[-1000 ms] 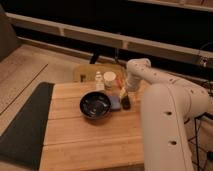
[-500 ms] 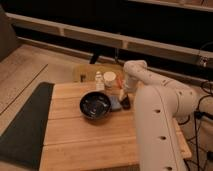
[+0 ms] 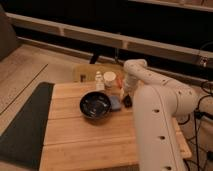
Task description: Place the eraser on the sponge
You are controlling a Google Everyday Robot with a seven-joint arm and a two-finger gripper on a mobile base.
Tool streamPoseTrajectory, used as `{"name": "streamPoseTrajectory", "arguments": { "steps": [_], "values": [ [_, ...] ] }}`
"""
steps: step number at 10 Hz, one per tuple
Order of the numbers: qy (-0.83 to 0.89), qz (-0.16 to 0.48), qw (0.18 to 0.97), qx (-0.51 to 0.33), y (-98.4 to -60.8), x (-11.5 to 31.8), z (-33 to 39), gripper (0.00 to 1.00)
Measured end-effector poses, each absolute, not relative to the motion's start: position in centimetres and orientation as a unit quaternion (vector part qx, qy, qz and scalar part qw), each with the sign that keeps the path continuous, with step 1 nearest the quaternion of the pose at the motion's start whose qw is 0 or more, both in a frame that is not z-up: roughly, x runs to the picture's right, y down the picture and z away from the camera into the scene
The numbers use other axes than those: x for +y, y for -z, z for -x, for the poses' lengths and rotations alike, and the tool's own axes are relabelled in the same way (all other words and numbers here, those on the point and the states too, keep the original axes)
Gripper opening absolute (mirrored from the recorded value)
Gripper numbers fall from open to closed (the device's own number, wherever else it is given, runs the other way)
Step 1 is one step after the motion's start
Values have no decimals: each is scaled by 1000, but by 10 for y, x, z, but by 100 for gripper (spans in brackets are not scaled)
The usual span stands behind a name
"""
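Camera view: gripper (image 3: 125, 95) low over small black oblong eraser (image 3: 128, 102); its grip cannot be told
An off-centre set-down could tip it off the flat pale-blue sponge pad (image 3: 115, 103)

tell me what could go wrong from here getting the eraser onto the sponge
1. The sponge lies right against the black bowl, so a drop of the eraser that goes too far could land on the rim or slide into the bowl.
2. The gripper is low beside the sponge, with the small bottle and white cup just behind; a swing of the arm might knock them over.
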State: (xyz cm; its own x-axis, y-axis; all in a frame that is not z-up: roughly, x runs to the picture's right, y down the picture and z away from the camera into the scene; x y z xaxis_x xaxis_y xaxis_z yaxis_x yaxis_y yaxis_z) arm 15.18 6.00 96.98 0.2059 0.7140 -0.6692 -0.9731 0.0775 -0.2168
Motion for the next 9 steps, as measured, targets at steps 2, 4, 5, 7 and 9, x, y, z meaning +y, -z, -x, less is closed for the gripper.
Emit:
{"name": "streamPoseTrajectory", "arguments": {
  "steps": [2, 4, 5, 7, 9],
  "values": [
    [-596, 320, 710, 192, -961, 54, -147, 0],
    [-591, 314, 721, 180, -949, 44, -139, 0],
    [-587, 312, 727, 173, -941, 40, -135, 0],
    [-574, 315, 739, 158, -928, 37, -122, 0],
    [-552, 326, 754, 141, -917, 40, -98, 0]
  ]
}}
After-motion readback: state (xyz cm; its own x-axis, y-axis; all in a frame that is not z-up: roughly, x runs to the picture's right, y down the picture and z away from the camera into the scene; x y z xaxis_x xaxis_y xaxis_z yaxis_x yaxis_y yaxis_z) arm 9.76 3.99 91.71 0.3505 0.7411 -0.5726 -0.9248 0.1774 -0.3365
